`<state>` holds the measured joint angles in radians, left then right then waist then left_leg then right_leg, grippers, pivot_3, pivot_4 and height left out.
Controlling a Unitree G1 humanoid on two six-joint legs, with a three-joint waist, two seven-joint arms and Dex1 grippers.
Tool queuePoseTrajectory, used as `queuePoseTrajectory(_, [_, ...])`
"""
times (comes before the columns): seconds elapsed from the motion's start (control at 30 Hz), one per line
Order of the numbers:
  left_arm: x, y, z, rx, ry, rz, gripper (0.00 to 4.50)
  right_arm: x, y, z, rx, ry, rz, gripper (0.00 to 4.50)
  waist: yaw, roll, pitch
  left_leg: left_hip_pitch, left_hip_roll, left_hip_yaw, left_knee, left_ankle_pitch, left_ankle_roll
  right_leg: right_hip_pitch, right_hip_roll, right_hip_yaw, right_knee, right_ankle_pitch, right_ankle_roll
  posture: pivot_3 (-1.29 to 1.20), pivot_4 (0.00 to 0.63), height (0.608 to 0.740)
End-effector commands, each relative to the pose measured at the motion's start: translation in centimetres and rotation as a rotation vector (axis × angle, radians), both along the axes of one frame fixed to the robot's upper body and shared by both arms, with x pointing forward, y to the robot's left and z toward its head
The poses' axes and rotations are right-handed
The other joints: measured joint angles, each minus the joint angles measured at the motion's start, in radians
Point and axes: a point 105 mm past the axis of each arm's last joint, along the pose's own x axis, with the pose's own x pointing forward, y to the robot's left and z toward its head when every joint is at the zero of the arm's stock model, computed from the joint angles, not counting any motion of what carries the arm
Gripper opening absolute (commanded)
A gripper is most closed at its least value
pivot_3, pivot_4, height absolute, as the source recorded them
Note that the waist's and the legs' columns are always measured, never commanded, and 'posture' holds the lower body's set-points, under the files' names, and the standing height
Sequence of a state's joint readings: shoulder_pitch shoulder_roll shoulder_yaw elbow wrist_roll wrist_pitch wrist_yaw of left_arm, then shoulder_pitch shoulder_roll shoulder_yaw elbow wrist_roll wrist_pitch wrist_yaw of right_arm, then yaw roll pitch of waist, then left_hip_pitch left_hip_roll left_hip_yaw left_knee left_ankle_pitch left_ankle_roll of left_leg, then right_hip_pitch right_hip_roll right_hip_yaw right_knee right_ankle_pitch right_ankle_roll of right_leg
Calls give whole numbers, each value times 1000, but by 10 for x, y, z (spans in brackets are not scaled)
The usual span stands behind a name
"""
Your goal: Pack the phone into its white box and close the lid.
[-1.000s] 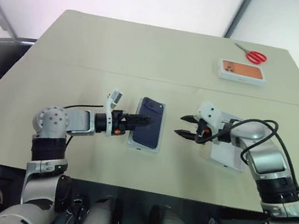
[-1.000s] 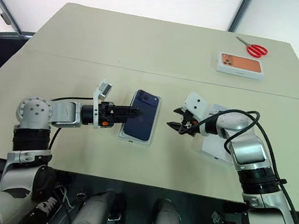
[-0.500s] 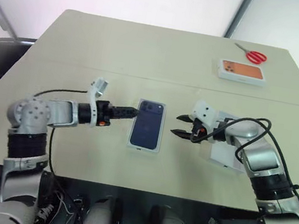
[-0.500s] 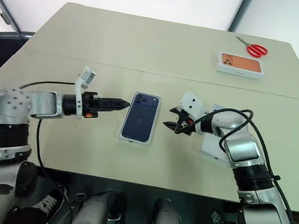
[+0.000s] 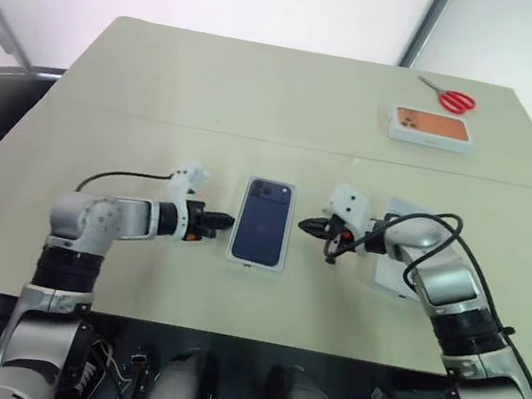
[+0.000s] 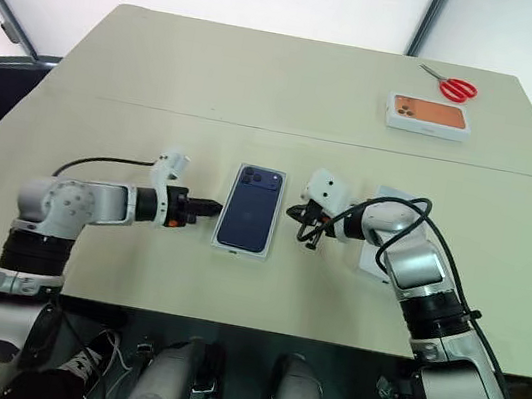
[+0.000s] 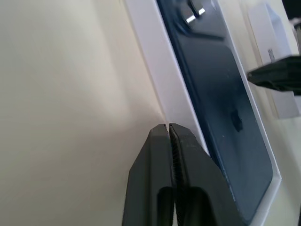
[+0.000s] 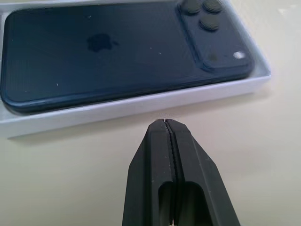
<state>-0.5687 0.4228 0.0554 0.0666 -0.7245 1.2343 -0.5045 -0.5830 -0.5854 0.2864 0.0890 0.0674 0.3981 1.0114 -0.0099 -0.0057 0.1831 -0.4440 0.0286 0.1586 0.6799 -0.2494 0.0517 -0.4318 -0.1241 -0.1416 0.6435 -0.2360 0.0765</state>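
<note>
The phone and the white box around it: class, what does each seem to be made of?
The phone: probably matte glass or metal back; dark navy, soft sheen, raised lens cluster.
The white box: likely cardboard; thin, plain white, matte walls with crisp folded edges.

Bare table lies behind each closed gripper, left (image 5: 225, 220) and right (image 5: 307, 226). Between their tips: white box (image 5: 240, 253) holding phone (image 5: 263, 222). Lid (image 5: 390, 280) under right arm.
</note>
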Motion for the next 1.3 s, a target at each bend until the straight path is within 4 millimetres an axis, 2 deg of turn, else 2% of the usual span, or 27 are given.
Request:
queuePoseTrajectory(0.03, [-4, -15, -5, 40, -8, -68, 31, -2, 8, 4, -2, -46, 23, 0, 1, 0, 0, 0, 0, 0, 0, 0, 0, 0, 0, 0, 0, 0, 0, 0, 150, 738])
queuePoseTrajectory(0.23, [1, -37, -6, 10, -5, -106, 31, 3, 1, 8, -5, -59, -11, 0, 16, 0, 0, 0, -2, -1, 0, 0, 0, 1, -2, -1, 0, 0, 0, 0, 150, 738])
queuePoseTrajectory(0.57, [26, -97, -2, -21, -65, -196, 31, 5, -52, 5, -95, -43, -106, 0, 51, 0, 0, 0, -6, -2, 1, -2, 3, 3, -8, -5, -3, 0, 0, 0, 150, 738])
queuePoseTrajectory(0.7, [24, -126, 3, -41, -85, -282, 31, 0, -75, 2, -127, -30, -151, 0, 53, 1, 0, 0, -7, -3, 2, -2, 4, 5, -9, -7, -6, 0, 0, 0, 150, 738])
queuePoseTrajectory(0.9, [11, -163, 3, -54, -100, -405, 31, -4, -106, 2, -181, -33, -221, 0, 52, 1, 0, -1, -9, -3, 2, -4, 8, 9, -9, -7, -13, 2, 3, 0, 150, 738])
queuePoseTrajectory(1.13, [8, -176, -4, -45, -96, -429, 31, -15, -127, -2, -210, -9, -269, 0, 54, 1, 0, -1, -9, -5, 2, -5, 9, 9, -10, -8, -13, 2, 4, 0, 150, 738])
queuePoseTrajectory(1.3, [14, -177, -3, -36, -112, -416, 31, -20, -140, -6, -236, 5, -304, 0, 53, 1, 0, -1, -9, -6, 3, -6, 10, 10, -10, -9, -14, 2, 4, 0, 150, 738])
